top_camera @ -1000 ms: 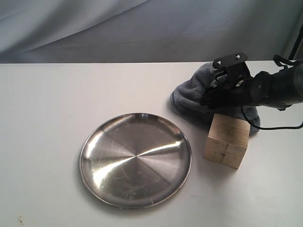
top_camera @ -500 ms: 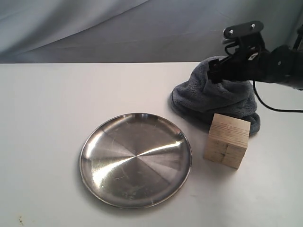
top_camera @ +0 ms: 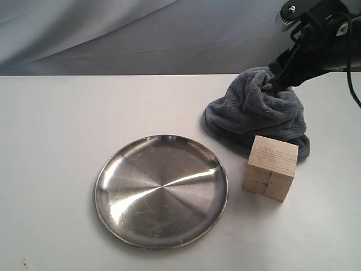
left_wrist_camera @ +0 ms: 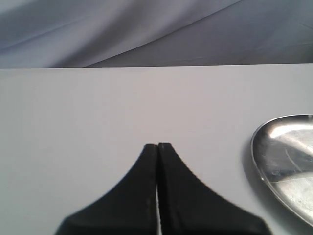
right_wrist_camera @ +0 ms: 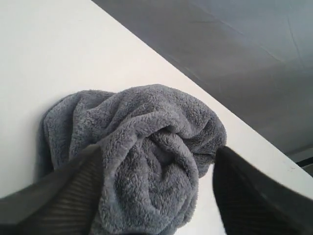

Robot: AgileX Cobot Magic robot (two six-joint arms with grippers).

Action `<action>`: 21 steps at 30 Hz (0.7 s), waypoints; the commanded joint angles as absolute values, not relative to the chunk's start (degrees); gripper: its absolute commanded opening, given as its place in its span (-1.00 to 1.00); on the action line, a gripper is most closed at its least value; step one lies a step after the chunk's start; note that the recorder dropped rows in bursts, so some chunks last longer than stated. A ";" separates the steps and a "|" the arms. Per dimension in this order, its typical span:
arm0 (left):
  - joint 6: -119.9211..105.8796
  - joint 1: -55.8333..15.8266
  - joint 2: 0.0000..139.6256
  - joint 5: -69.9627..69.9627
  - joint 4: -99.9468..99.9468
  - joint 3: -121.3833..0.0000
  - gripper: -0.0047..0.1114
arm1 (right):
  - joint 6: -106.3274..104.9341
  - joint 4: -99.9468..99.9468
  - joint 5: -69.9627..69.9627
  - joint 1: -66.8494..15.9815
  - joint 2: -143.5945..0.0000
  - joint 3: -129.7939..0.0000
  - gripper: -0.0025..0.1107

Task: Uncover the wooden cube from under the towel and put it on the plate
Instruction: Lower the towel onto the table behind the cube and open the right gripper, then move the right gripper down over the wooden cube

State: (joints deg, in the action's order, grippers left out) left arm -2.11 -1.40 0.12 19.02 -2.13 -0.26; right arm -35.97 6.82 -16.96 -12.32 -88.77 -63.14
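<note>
While the fingers [right_wrist_camera: 63, 196] of the right gripper [right_wrist_camera: 157, 161] are part-open and closing on either side of the bunched towel [top_camera: 254, 110], clamping nothing that we can make out, we are judging the uncovering done and the pickup next. In the exterior view that gripper is hanging at the upper right of the frame, at the towel's peak; we cannot tell whether it is touching the cloth.

To do this well, we are advising a lift clear of the fluffy pile. The gripper should then descend over the wooden cube [top_camera: 271, 168] with the pads squared to two opposite flat faces, never across corners, and keep off the towel's edge just behind it.

The cube is sitting bare on the table [top_camera: 67, 124], right of centre, apart from the plate [top_camera: 97, 189] at lower centre. It is resting flat and turned askew, with one flat side facing the lower frame. Its sides look equal, so no long axis.

The left gripper [left_wrist_camera: 157, 146] is pinched together on nothing.
</note>
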 commanded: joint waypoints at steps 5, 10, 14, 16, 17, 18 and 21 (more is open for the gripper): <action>-2.09 -1.36 0.00 18.29 -2.39 0.00 -0.91 | -41.63 6.44 -31.88 -12.01 -80.67 -63.40 -0.95; -2.09 -1.36 0.00 18.29 -2.39 0.00 -0.91 | -56.37 20.94 -43.63 -12.01 -79.13 -63.40 -0.96; -2.09 -1.36 0.00 18.29 -2.39 0.00 -0.91 | -66.72 33.53 -53.24 -12.01 -79.24 -62.75 -0.96; -1.97 -1.36 0.00 18.29 -2.39 0.00 -0.91 | -69.35 36.24 -56.38 -12.01 -79.24 -61.93 -0.96; -1.97 -1.36 0.00 18.29 -2.39 0.00 -0.91 | -69.60 36.37 -56.89 -12.01 -79.24 -61.60 -0.96; -1.97 -1.36 0.00 18.29 -2.39 0.00 -0.91 | -70.13 36.23 -56.65 -12.01 -79.24 -61.13 -0.96; -1.97 -1.36 0.00 18.29 -2.39 0.00 -0.91 | -70.71 35.24 -54.44 -12.01 -79.24 -60.34 -0.96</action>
